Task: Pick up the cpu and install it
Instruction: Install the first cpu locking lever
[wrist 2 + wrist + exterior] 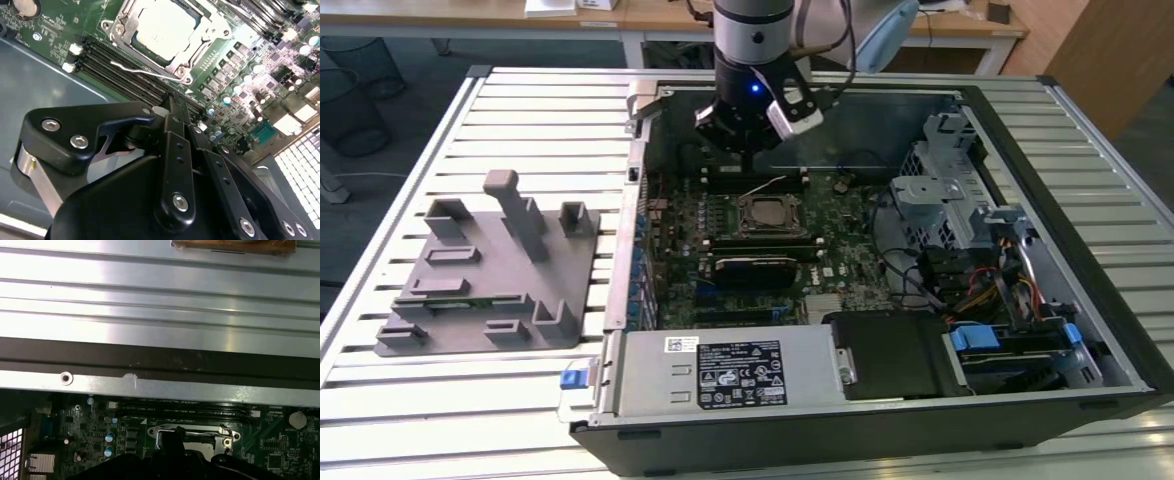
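Fingers of the single gripper sit pressed together with nothing between them, hanging above the motherboard inside one open computer case.

One cpu lies flat in its socket on the motherboard; in the second wrist view it is a square chip with a pale silvery-grey metal top, ringed by the socket's metal frame, with one thin wire lever lying just beside it. In the exterior view the cpu sits near the board's middle, just below the gripper. One grey plastic fixture tray rests on the slatted table toward the exterior view's left, well apart from the case.
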### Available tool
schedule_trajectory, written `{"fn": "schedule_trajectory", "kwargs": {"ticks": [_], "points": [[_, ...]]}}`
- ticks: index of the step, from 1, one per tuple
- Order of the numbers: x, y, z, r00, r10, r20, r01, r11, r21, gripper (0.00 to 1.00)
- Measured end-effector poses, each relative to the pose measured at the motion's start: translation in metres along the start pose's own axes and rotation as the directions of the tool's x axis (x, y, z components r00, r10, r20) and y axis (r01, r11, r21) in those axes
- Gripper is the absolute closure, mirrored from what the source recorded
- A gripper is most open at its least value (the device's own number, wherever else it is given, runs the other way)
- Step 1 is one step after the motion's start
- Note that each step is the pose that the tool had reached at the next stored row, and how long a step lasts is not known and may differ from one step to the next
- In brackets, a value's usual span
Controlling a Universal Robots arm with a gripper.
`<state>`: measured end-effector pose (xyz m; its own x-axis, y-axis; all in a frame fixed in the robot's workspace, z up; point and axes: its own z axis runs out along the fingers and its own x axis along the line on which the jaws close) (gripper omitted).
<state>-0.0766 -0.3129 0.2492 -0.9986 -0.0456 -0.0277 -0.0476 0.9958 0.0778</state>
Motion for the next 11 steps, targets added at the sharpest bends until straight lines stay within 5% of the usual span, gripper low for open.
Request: {"fn": "schedule_trajectory", "kwargs": {"ticks": [11], "points": [[-0.0109, -0.0012, 0.0080, 0.9997, -0.023, -0.0025, 0.023, 0.9997, 0.0071, 0.89]]}}
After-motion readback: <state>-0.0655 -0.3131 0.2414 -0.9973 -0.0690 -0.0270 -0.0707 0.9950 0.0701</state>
